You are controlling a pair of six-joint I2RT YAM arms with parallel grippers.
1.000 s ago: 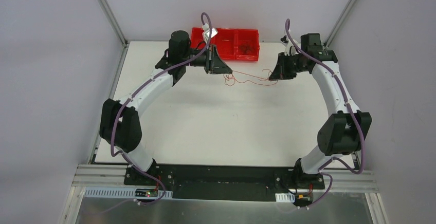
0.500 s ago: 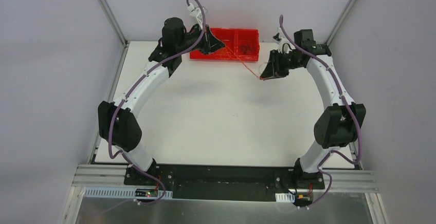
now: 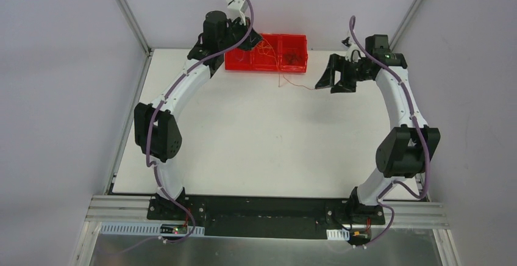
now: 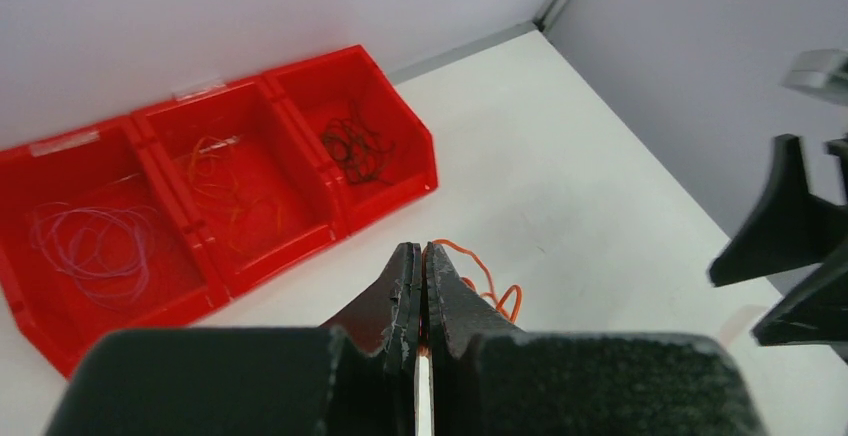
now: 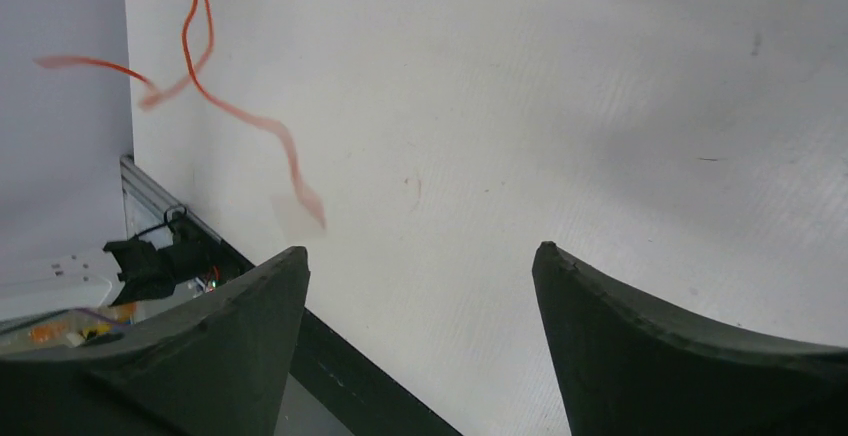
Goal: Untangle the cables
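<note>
Orange cable (image 5: pixel 296 171) featherlight, limp, slippery; left gripper (image 4: pixel 422 256) pinched on it, right gripper (image 5: pixel 420 249) agape, empty; we would lay cable in red bin

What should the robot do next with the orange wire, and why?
Probably the left end effector, shut on the orange cable, should carry it to the red bin's middle compartment, where orange wires lie; the right end effector is open, holding nothing.

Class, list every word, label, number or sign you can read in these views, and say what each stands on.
None can be read.
The pale label strips on the rear rim of the red bin show no legible print.
The small boards by the arm bases are too small to read.
</note>
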